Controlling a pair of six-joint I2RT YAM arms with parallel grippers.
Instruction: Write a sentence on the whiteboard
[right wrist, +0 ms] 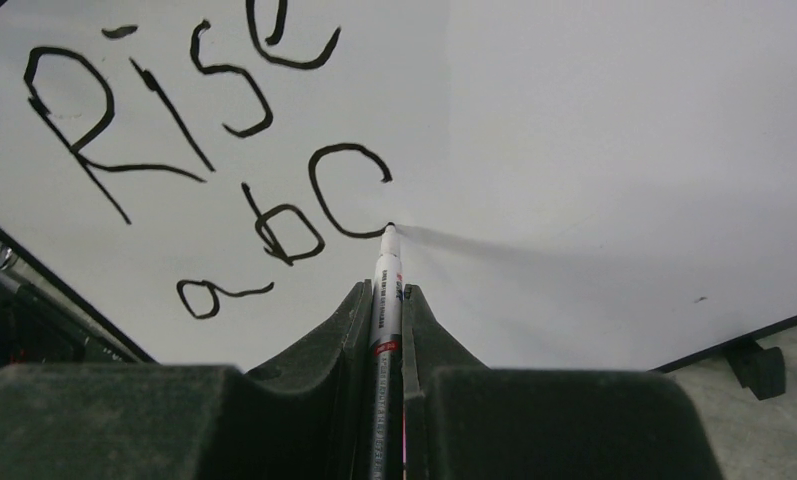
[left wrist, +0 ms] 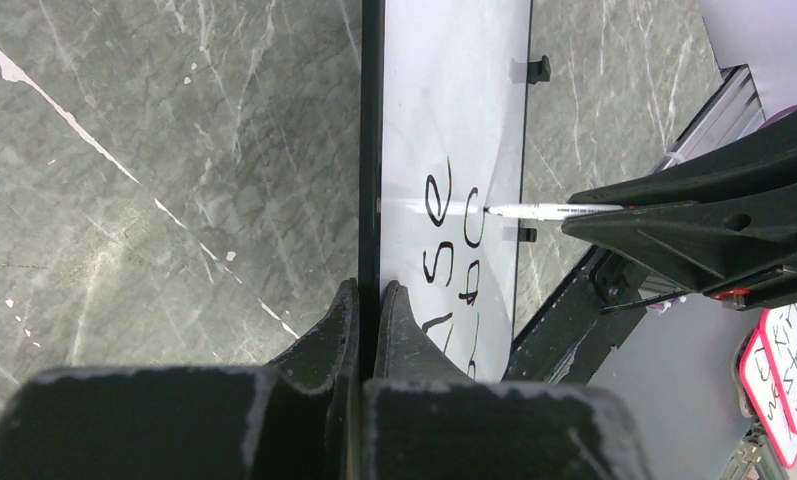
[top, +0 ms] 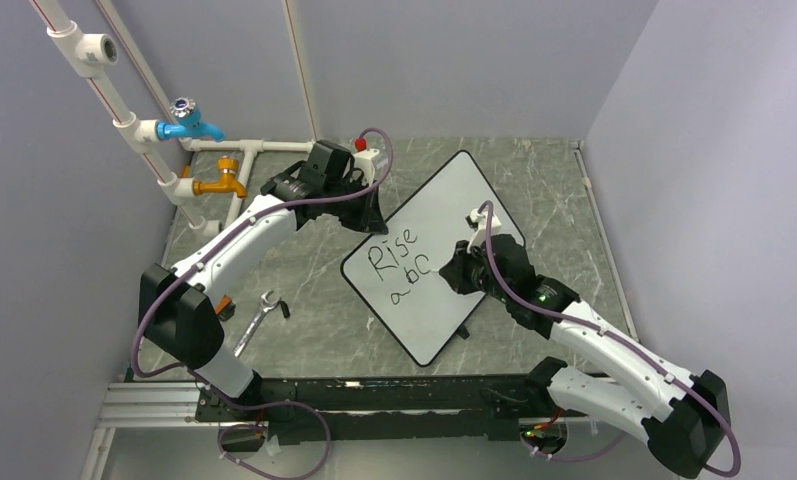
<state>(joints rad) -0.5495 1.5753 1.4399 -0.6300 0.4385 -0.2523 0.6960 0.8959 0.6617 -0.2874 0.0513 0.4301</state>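
While the left gripper (left wrist: 366,296) pinches the mid-table whiteboard (top: 456,198) at its ten o'clock rim, the right gripper (right wrist: 386,300), clamped on the marker (right wrist: 387,278), is midway through the sentence (top: 394,254), and closing the open "o" looks next.

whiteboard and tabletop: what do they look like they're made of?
Whiteboard: smooth white coated panel, semi-gloss. A soft streak of shadow or reflection runs from the tip of the marker. The thin black rim looks like plastic. Table: grey, marble-look with white veins and a dull finish; real stone or printed laminate, cannot tell.
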